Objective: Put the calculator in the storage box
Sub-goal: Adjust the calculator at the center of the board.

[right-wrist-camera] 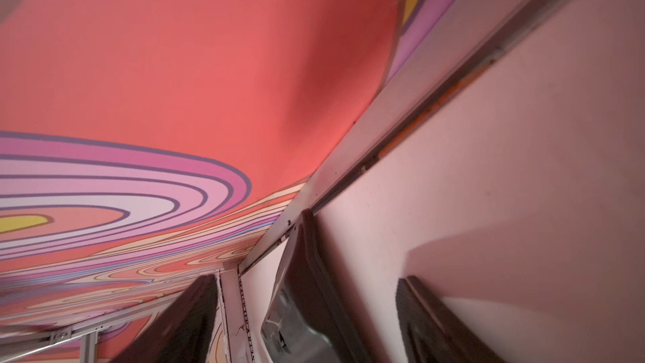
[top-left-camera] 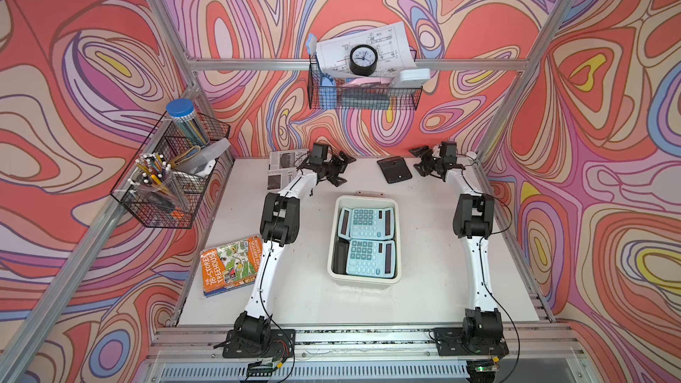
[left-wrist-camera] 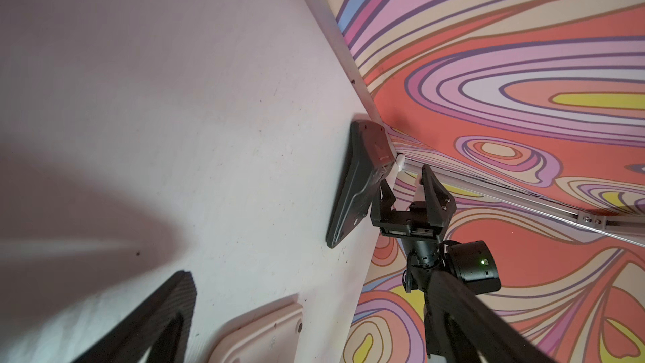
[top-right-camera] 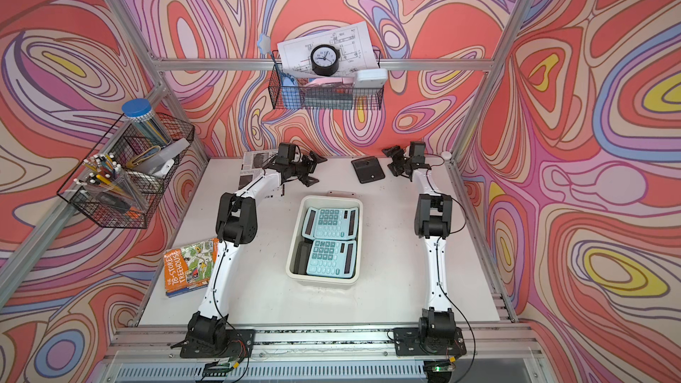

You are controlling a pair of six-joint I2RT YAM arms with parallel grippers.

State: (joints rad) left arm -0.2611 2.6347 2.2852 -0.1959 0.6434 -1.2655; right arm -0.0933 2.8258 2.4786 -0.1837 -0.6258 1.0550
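Across the white surface [top-left-camera: 294, 300], the widest thing I see, my left arm [top-left-camera: 280, 222] and right arm [top-left-camera: 473, 219] both reach toward the far wall. A side wire basket [top-left-camera: 173, 178] with pens and a blue-lidded jar hangs on the left wall. A back wire basket [top-left-camera: 363, 95] hangs on the far wall, with a black clock [top-left-camera: 363, 60] and a printed drawing above it.

The cream storage box [top-left-camera: 332, 245] sits mid-surface between my arms, touching neither. Three teal calculators lie in it, two with their keys up, one at the far end [top-left-camera: 366, 222] and one at the near end [top-left-camera: 370, 257], and a third partly under the far one, with something dark under them along the left wall. A "78-Storey Treehouse" book [top-left-camera: 230, 265] lies by the left edge beside my left arm. A newspaper [top-left-camera: 283, 169] lies in the far left corner, partly under that arm.

The dark calculator [top-left-camera: 394, 169] lies back upward outside the box, beyond it near the far edge. It is between my two grippers and much nearer the right one.

My left gripper [top-left-camera: 344, 170] hangs with its jaws spread wide, nothing between them, apart from the dark calculator. My right gripper [top-left-camera: 420, 162] is just beside the calculator's right edge, jaws apart and holding nothing. In the left wrist view one of its fingers [left-wrist-camera: 384, 197] stands close against that edge; I cannot tell whether it touches.
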